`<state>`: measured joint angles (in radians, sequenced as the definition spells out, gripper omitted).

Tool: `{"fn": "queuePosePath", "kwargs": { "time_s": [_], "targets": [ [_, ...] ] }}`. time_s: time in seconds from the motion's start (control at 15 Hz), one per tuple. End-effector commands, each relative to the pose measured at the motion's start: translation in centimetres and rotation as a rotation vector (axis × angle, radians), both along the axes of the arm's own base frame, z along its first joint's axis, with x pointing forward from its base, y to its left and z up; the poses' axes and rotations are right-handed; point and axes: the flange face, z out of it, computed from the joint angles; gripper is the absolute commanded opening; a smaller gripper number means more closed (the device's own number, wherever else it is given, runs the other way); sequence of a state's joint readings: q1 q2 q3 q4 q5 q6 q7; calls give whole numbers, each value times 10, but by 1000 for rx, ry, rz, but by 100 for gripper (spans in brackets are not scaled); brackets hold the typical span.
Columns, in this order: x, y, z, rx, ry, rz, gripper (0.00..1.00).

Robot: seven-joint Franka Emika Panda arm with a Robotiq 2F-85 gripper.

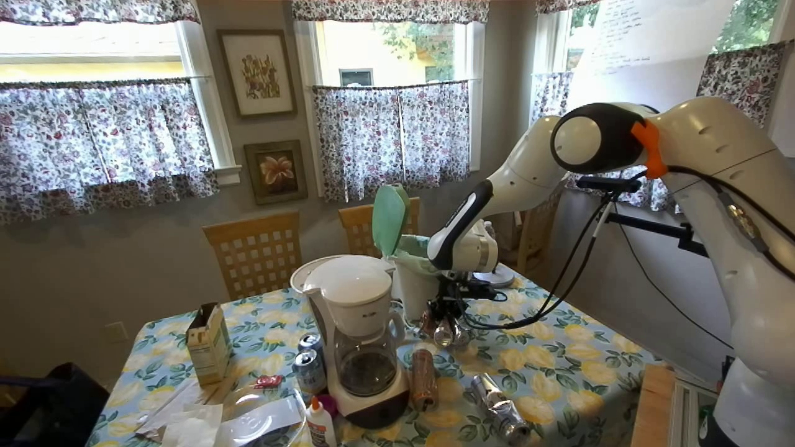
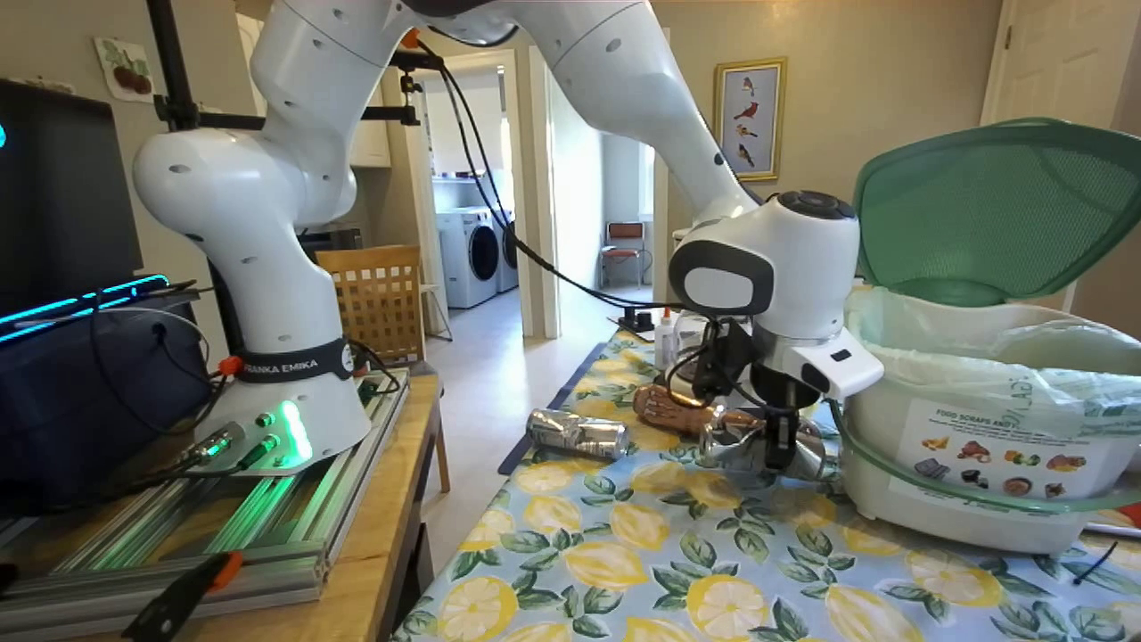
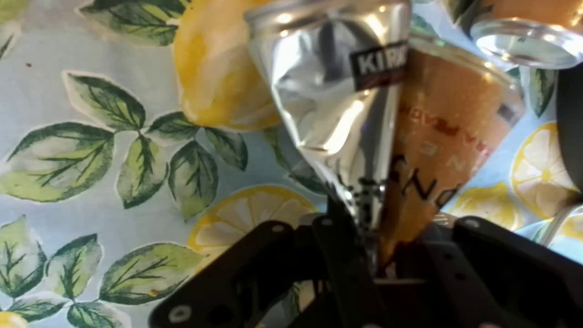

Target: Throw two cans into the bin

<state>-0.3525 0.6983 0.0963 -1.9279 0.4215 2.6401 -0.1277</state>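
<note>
Exterior view, left to right: on a lemon-print tablecloth (image 1: 577,335), an open carton (image 1: 208,347) and two upright cans (image 1: 309,372) stand beyond a coffee maker (image 1: 357,323), which sits between them and the robot arm (image 1: 708,143), so they are probably awkward to reach. Behind the coffee maker is the bin (image 1: 415,295), its green lid (image 1: 390,217) tipped up and its mouth lined with a plastic bag (image 2: 1034,379), seemingly so cans can drop straight in. Nearer the camera, a copper-coloured can (image 1: 424,379) lies on its side.

Just beside the bin, the gripper (image 3: 382,255) points down, its fingers closed and squeezing what appear to be two crumpled cans. Wrist view: a silver can (image 3: 337,91) on the left and an orange can (image 3: 444,114) on the right, both narrowing towards the pinch. Holding the pair together looks meant to save a second trip. Whether they touch the cloth, I cannot tell.

Farther right in that exterior view, a dented can (image 1: 500,413) lies apart. In both exterior views the held cans are below the bin's rim, so a lift likely comes before any release; one could slip out.
</note>
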Motion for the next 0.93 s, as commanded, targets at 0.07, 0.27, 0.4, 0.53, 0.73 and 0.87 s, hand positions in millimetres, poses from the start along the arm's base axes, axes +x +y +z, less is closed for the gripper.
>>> {"fn": "queuePosePath", "kwargs": {
  "time_s": [0.07,0.27,0.4,0.53,0.73,0.87],
  "targets": [
    [-2,-1,0,-38,46,-81,4],
    [-4,6,7,-46,86,-187,4],
    [-7,12,12,-44,114,-242,4],
    [-12,17,18,-41,145,-281,4],
    [-19,23,27,-40,175,-317,4],
    [-24,27,35,-37,191,-331,4]
  ]
}}
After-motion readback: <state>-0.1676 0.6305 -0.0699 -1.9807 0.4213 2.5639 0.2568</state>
